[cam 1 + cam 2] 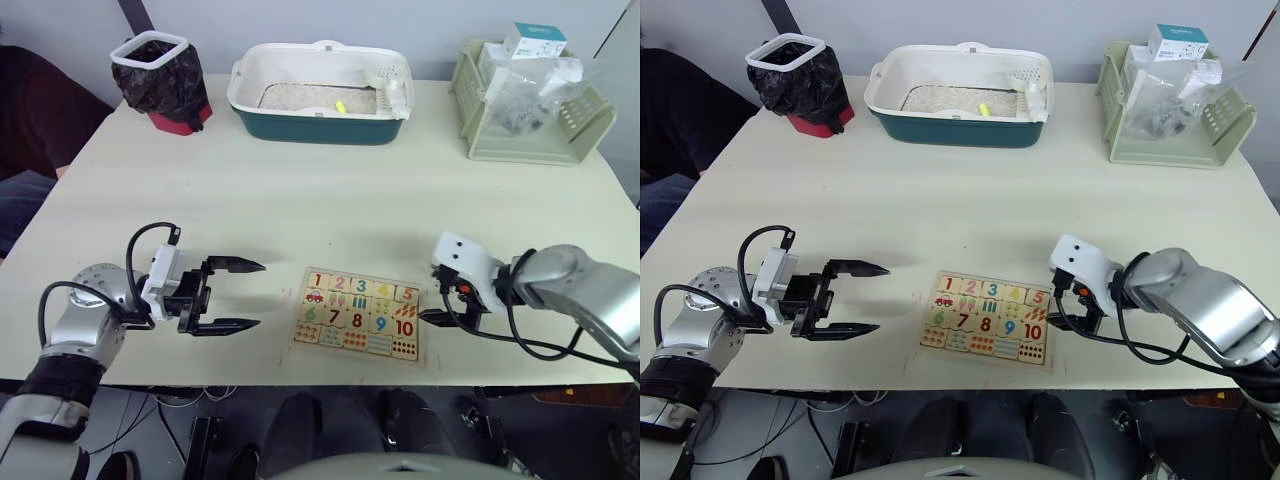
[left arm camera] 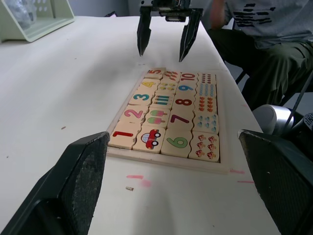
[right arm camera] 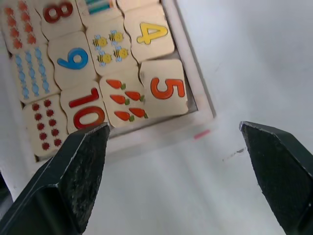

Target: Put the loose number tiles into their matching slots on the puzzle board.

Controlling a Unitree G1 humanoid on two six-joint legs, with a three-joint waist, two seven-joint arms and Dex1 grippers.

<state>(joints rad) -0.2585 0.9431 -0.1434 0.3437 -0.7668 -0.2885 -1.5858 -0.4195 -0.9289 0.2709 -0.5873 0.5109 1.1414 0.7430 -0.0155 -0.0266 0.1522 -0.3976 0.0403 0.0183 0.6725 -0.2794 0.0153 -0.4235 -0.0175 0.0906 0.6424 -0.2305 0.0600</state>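
Note:
The puzzle board (image 1: 356, 352) lies flat near the table's front edge, between my two grippers. Its top row holds the number tiles 1 (image 1: 318, 280), 2 (image 1: 340, 284), 3 (image 1: 362, 287), 4 (image 1: 384, 290) and 5 (image 1: 406, 294). The 5 tile (image 3: 168, 88) sits in the corner slot, slightly askew against the rim. I see no tile lying loose on the table. My left gripper (image 1: 260, 295) is open, level with the board and a short way to its left, holding nothing. My right gripper (image 2: 161, 55) is open and empty just off the board's right edge, beside the 5.
At the back stand a bin with a black liner (image 1: 160, 75), a white and teal tray (image 1: 320, 95) and a pale green basket (image 1: 530, 100) of packets. A seated person (image 2: 254, 29) shows beside the table. The table's front edge (image 1: 300, 375) runs just below the board.

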